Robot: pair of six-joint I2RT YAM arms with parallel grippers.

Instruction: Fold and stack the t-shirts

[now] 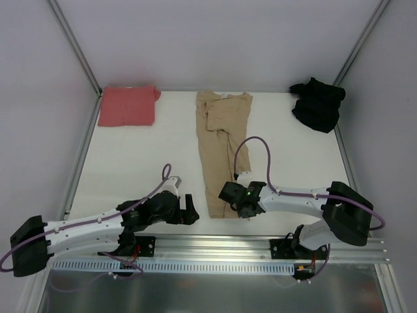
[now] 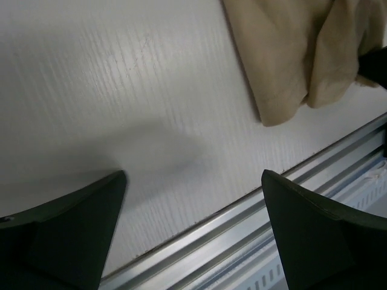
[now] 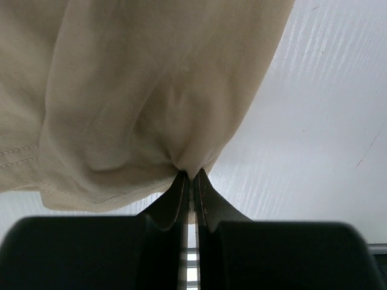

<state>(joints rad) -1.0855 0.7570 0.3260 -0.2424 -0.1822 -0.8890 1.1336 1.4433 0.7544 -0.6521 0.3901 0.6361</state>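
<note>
The tan-beige t-shirt [image 1: 223, 147] is lying as a long narrow strip down the middle of the white bench [image 1: 150, 163], running from the far edge toward the arms. The right tool [image 1: 232, 207] is clamping the shirt's near end. In the right wrist view its fingertips [image 3: 181, 184] are pressing together on a pinch of the cloth [image 3: 139, 90], which is bunching into folds fanning out from the tips. A stitched hem is showing along the lower left edge there. In the left wrist view the same near corner [image 2: 290, 54] is draping in soft folds close to the rail. Whether it is lifting off the surface is hard to tell.

The salmon-red t-shirt [image 1: 128, 105] is sitting at the far left corner as a flat, roughly square fold with one bit poking out at its upper right. The black t-shirt [image 1: 317, 104] is lying crumpled in a heap at the far right corner, well apart from the other two, and its shape is hard to read.

The left tool [image 1: 190, 212] is hovering over bare bench just left of the tan shirt's near end, its fingers [image 2: 78, 229] standing wide apart and gripping nothing.

The bench surface is showing a fine ribbed grain. Pale grey walls [image 1: 215, 39] are enclosing it on three sides, and an aluminium rail [image 1: 215, 244] is running along the near edge.
</note>
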